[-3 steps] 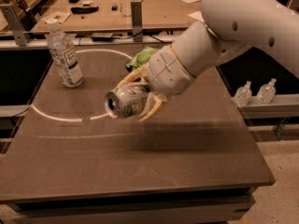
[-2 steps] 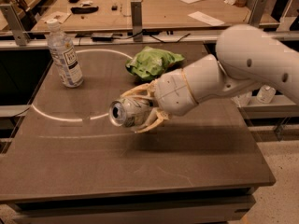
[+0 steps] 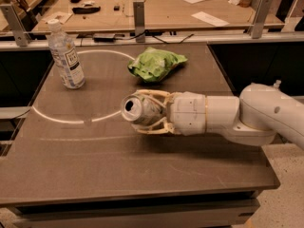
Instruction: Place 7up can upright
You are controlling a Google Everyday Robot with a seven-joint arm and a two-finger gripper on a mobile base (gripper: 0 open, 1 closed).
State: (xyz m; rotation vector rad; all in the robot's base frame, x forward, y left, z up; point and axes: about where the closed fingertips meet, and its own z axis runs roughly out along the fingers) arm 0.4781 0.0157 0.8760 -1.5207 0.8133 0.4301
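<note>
The 7up can (image 3: 138,109) is a small silver can lying on its side in my gripper (image 3: 148,112), its pull-tab top pointing left toward the camera. The gripper's pale fingers (image 3: 153,95) are shut around the can's body, above and below it. The can hangs just above the dark table (image 3: 95,165), near its middle. My white arm (image 3: 237,118) reaches in from the right, low over the table.
A clear plastic bottle (image 3: 65,56) with a white label stands upright at the back left. A green chip bag (image 3: 156,63) lies at the back centre. A white arc line (image 3: 61,120) marks the table. A wooden bench (image 3: 161,8) lies beyond.
My arm has dropped lower and swung so it lies nearly level from the right. The can has turned from tilted down-left to lying horizontal, still held.
</note>
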